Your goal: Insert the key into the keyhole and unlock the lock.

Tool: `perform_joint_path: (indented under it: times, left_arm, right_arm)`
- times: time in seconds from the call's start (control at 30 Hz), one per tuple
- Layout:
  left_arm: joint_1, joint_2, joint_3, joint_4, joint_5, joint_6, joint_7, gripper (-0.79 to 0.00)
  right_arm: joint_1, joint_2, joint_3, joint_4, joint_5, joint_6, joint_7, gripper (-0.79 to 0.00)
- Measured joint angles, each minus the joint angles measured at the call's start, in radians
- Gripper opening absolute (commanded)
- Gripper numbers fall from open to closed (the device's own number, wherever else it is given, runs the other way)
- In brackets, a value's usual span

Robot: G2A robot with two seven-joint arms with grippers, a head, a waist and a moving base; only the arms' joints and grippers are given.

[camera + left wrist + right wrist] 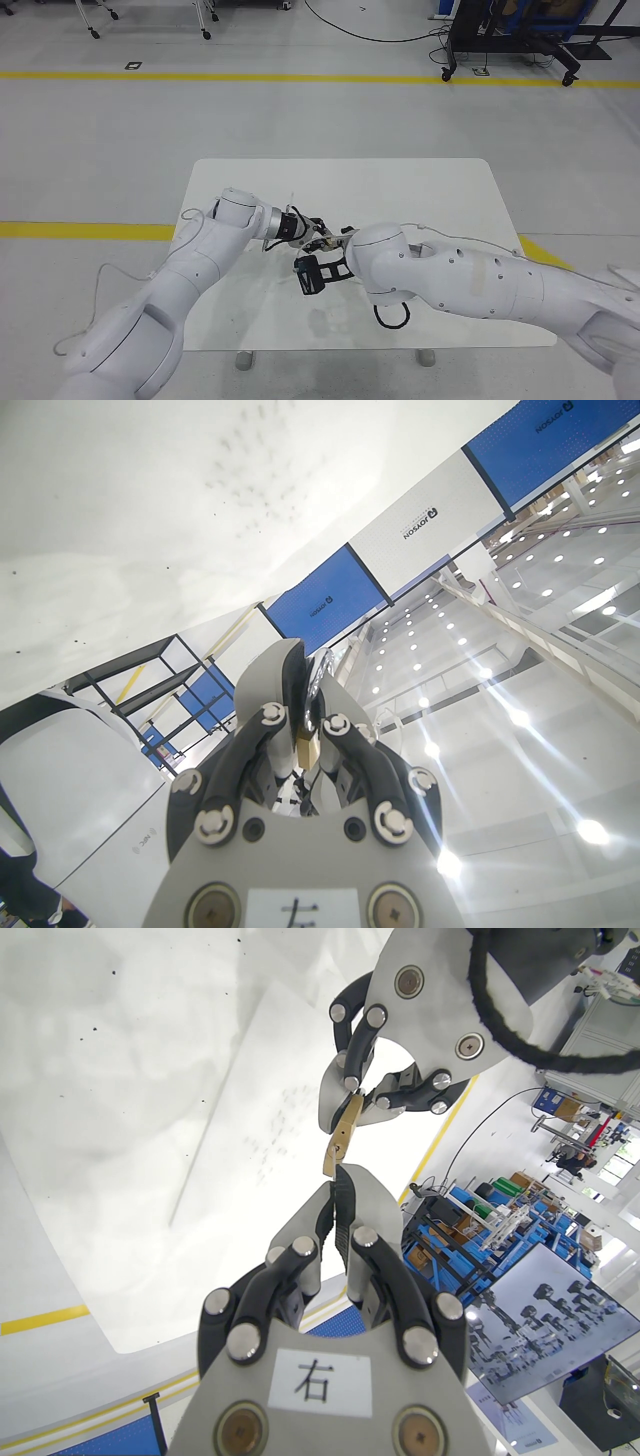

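A small brass padlock point(345, 1125) with a silver shackle point(318, 677) is held in the air above the white table point(440, 190). My left gripper point(306, 660) is shut on its shackle end, and the brass body point(309, 750) shows between the fingers. My right gripper point(340, 1177) is shut with its fingertips right against the padlock's keyhole face. A bit of silvery key point(337, 1154) shows at the keyhole; the rest of the key is hidden between the pads. In the top view the left gripper point(317, 234) and the right gripper point(334, 241) meet tip to tip over the table's middle.
A black cable loop point(392, 316) hangs under the right arm near the table's front edge. Yellow floor tape point(300, 77) runs behind the table, and carts and racks point(515, 30) stand far off at the back.
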Motion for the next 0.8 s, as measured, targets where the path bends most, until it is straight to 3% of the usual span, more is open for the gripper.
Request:
perform_joint_path:
  times: [0.8]
  left_arm:
    - [0.034, 0.020, -0.050, -0.069, 0.021, 0.046, 0.048, -0.785]
  right_arm:
    - [-0.002, -0.021, 0.000, -0.001, -0.012, 0.045, 0.045, -0.785]
